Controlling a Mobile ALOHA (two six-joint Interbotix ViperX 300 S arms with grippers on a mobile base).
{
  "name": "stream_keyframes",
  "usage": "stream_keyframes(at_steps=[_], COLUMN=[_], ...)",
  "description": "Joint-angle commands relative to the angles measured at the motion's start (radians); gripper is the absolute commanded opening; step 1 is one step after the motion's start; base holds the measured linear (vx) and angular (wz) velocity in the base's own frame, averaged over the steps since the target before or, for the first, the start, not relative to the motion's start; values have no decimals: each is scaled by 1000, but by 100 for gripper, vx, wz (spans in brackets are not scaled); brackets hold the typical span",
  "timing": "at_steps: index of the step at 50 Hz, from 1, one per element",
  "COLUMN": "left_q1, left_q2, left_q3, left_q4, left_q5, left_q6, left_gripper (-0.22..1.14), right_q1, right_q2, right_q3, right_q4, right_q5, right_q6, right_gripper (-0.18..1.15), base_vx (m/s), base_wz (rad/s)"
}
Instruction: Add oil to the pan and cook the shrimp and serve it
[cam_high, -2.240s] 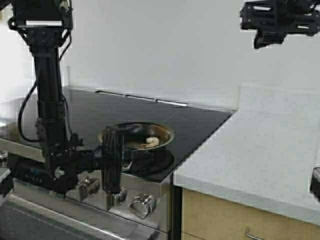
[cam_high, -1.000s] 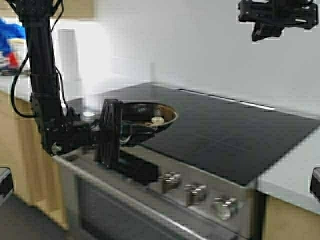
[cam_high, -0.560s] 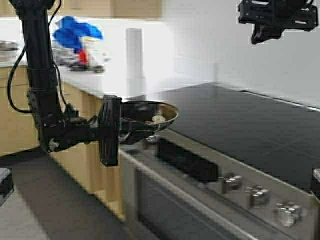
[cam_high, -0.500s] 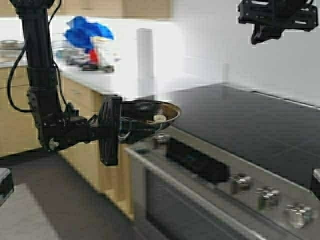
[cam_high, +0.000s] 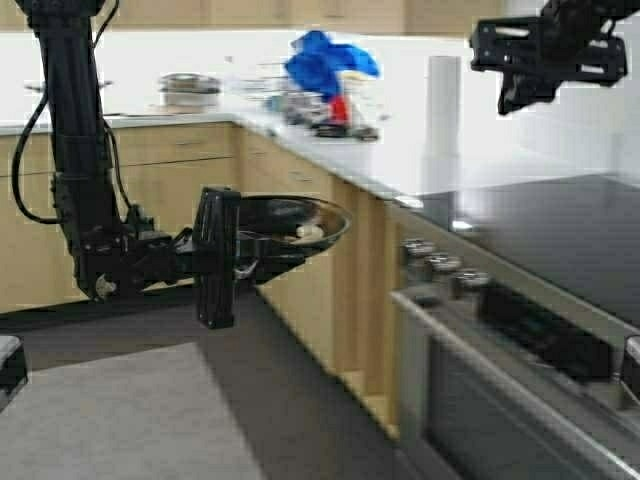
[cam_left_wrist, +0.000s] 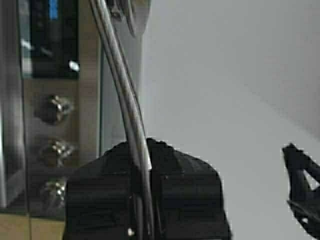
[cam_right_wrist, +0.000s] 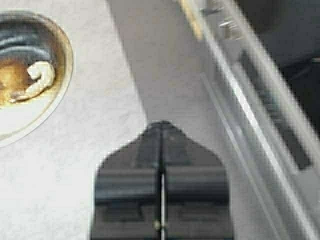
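Pan (cam_high: 290, 222): round shallow steel, shiny outside, browned dark inside, held level in mid-air over the floor, clear of the cabinets; handle runs edge-on through the left wrist view. One pale curled shrimp (cam_high: 309, 232) lies inside. Left gripper (cam_high: 222, 255) is clamped on the pan's handle. Right gripper (cam_high: 520, 60) is raised high, fingers pressed together, holding nothing. Steel stove (cam_high: 520, 330) with knobs on the right.
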Motion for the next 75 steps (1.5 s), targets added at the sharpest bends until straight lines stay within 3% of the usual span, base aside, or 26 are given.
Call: stream_keyframes(at_steps=[1, 25, 75], left_q1=[2, 2, 37], left_q2=[-75, -78, -92], left_q3=[3, 2, 26], left_q4=[2, 17, 34], left_q5=[-23, -23, -23], left_q6=[20, 21, 14], left_gripper=[4, 4, 4], right_q1=[6, 6, 6], right_q2=[3, -147, -166], right_q3=[-11, -5, -35], right_q4=[0, -2, -26], right_q5=[-3, -11, 71], right_q6=[-2, 17, 11], right_gripper=[8, 8, 8], base_vx=[0, 1, -1], base_wz=[47, 63, 50])
